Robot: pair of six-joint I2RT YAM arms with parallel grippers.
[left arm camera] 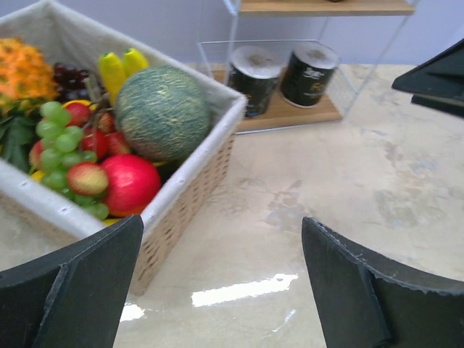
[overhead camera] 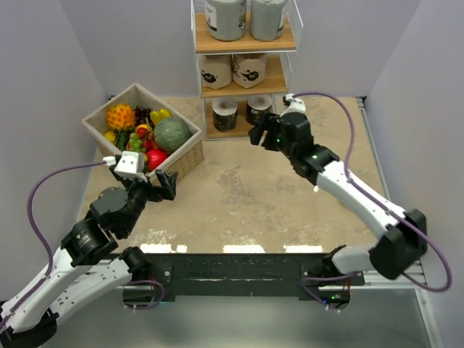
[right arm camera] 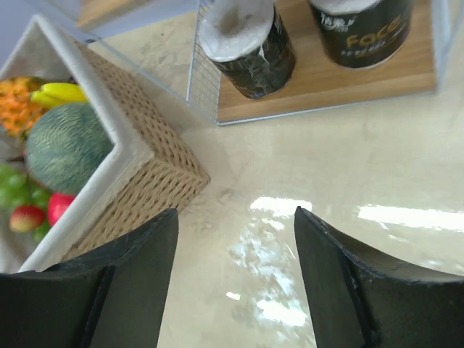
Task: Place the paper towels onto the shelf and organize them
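1. Six paper towels (overhead camera: 249,70) are standing upright on the shelf (overhead camera: 245,45), two to a board, at the far edge of the table (overhead camera: 239,196).
2. The grey rolls (overhead camera: 225,18) are occupying the top tier, the tan rolls (overhead camera: 216,71) are sitting side by side on the middle tier, and the dark-wrapped rolls (overhead camera: 225,114) are resting on the bottom board, their pale tops showing.
3. The right gripper (overhead camera: 259,132) is hovering just in front of the bottom tier. Its fingers are standing apart with nothing between them, and bare tabletop is showing through the gap in the right wrist view.
4. The left gripper (overhead camera: 165,185) is hanging above the table near the front corner of the wicker basket (overhead camera: 185,156). Its jaws are spread wide and holding nothing.
5. The basket is sitting left of the shelf, close to the rolls. It is carrying a green melon (overhead camera: 172,134), grapes (left arm camera: 58,123) and other fruit.
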